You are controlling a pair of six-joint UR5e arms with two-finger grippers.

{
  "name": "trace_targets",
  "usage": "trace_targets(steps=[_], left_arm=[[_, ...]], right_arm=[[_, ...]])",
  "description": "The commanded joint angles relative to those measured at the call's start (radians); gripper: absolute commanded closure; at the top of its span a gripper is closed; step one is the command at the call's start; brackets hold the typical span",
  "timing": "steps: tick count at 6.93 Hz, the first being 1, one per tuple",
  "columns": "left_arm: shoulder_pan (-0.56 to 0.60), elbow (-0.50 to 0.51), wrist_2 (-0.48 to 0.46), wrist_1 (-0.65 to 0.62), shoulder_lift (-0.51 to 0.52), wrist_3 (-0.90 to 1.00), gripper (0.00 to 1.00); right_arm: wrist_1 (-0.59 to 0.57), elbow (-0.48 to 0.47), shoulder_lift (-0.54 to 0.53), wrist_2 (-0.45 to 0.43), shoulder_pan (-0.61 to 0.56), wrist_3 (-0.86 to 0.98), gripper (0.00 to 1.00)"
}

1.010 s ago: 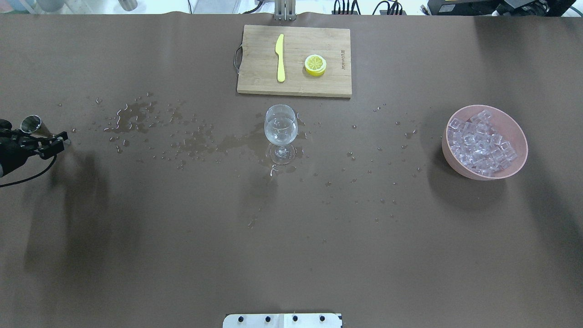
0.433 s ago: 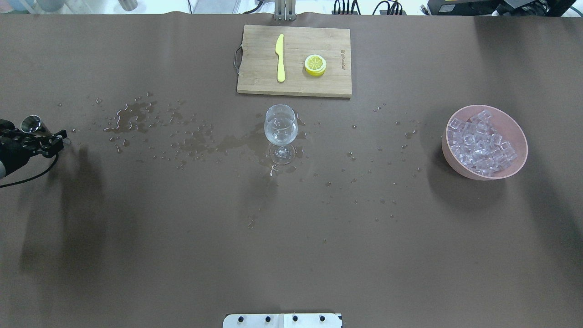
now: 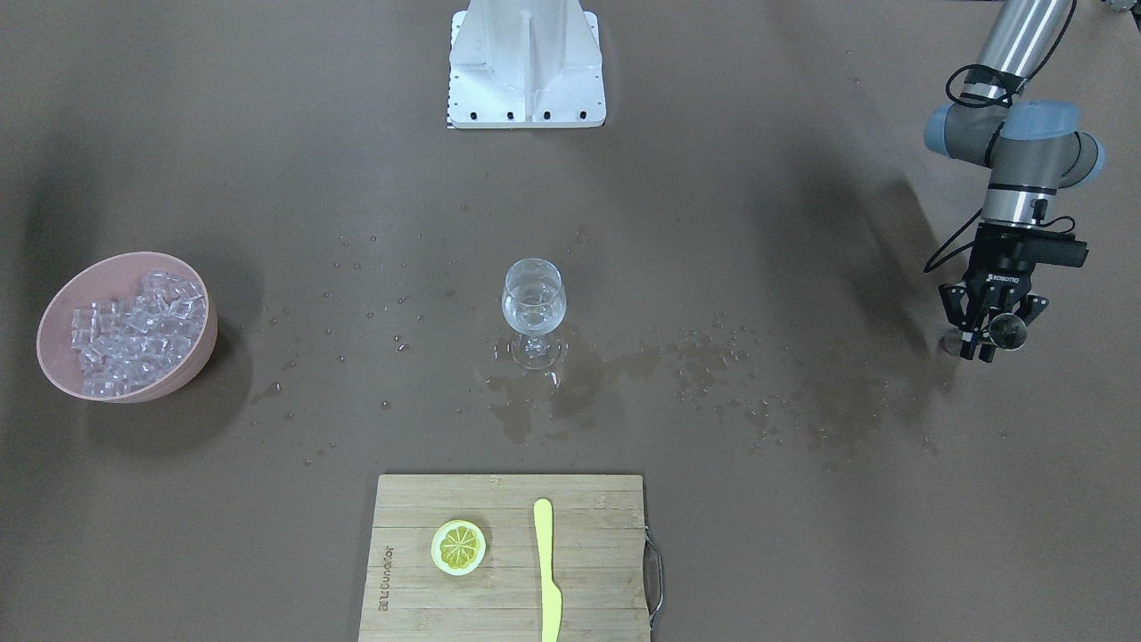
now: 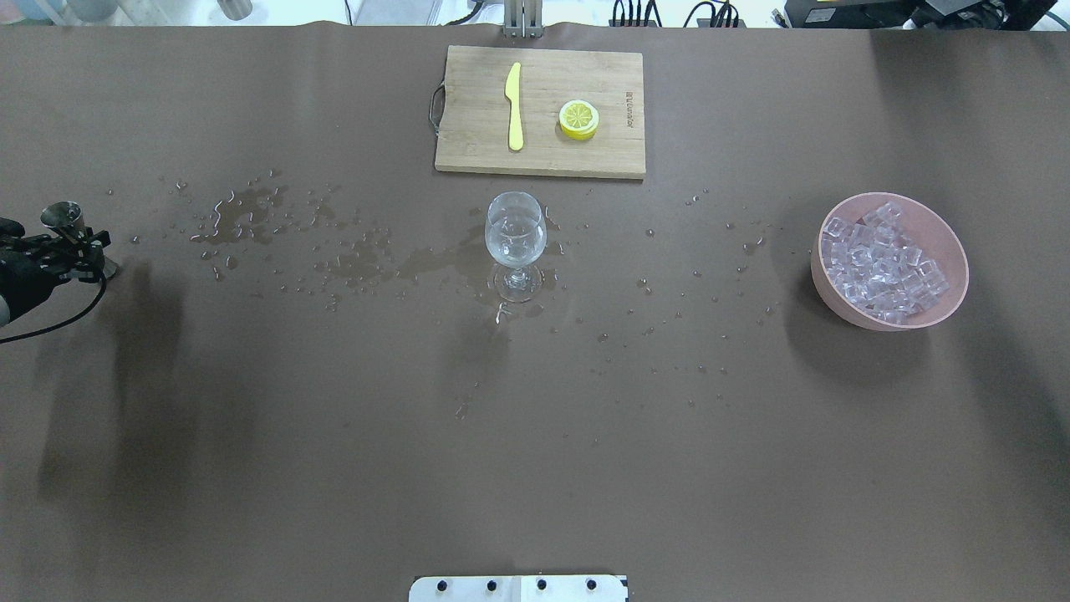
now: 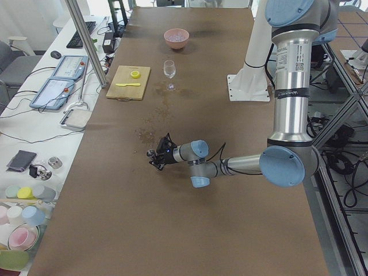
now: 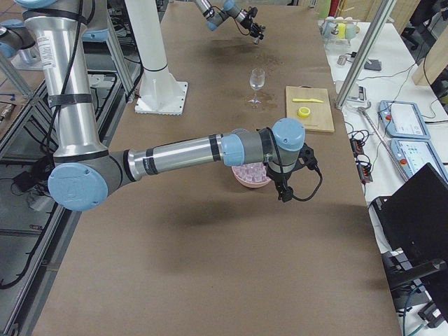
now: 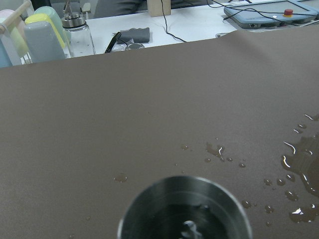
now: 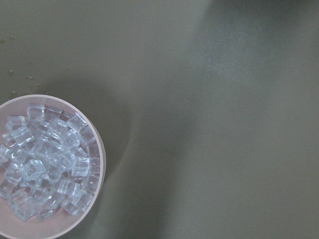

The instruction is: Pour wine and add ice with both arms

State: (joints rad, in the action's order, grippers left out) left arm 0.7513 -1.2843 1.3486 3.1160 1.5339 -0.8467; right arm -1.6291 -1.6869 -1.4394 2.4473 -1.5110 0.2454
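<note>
A wine glass (image 4: 516, 238) stands upright mid-table with a little clear wine in its bowl; it also shows in the front view (image 3: 533, 303). Ice cubes (image 4: 882, 259) fill a pink bowl (image 4: 960, 280) at the right. My left gripper (image 4: 73, 247) is at the table's far left edge, shut on a small metal cup (image 4: 63, 216), low over the table. The left wrist view looks down into that cup (image 7: 184, 211). My right gripper (image 6: 283, 190) hangs above the bowl, seen only from the right side, so I cannot tell its state. The right wrist view shows the ice (image 8: 45, 169).
A wooden cutting board (image 4: 468, 109) with a yellow knife (image 4: 514, 104) and a lemon slice (image 4: 578, 119) lies behind the glass. Spilled drops and puddles (image 4: 251, 217) spread across the brown table between cup and glass. The white base block (image 3: 526, 62) stands at the robot's side.
My left gripper has drawn a little further left with the metal cup, and the cup has tipped a little from upright. The glass and bowl have not moved.
</note>
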Motion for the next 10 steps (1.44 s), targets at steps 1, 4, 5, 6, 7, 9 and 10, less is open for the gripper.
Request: trace_targets(steps=[1, 4, 5, 6, 7, 9, 10], left_arm=[[0.000, -0.097, 0.011, -0.025, 0.006, 0.001, 1.00], [-0.013, -0.495, 0.009, -0.506, 0.128, 0.003, 1.00], [-0.065, -0.544, -0.002, -0.589, 0.208, 0.003, 1.00], [-0.128, -0.553, -0.052, -0.640, 0.271, 0.003, 1.00], [-0.215, -0.552, -0.157, -0.708, 0.317, 0.018, 1.00], [-0.300, -0.543, -0.186, -0.953, 0.512, 0.190, 1.00], [-0.350, -0.526, -0.233, -0.987, 0.538, 0.216, 1.00]], right_arm=[[0.000, 0.000, 0.001, 0.001, 0.000, 0.000, 0.00], [0.000, 0.001, 0.001, 0.018, 0.000, 0.000, 0.00], [0.000, 0.010, 0.002, 0.016, 0.000, 0.000, 0.00], [-0.002, 0.010, 0.004, 0.013, 0.006, -0.002, 0.00], [-0.002, 0.016, 0.007, 0.015, 0.008, -0.006, 0.00], [-0.003, 0.021, 0.011, 0.015, 0.008, -0.006, 0.00], [-0.003, 0.020, 0.013, 0.015, 0.008, -0.006, 0.00]])
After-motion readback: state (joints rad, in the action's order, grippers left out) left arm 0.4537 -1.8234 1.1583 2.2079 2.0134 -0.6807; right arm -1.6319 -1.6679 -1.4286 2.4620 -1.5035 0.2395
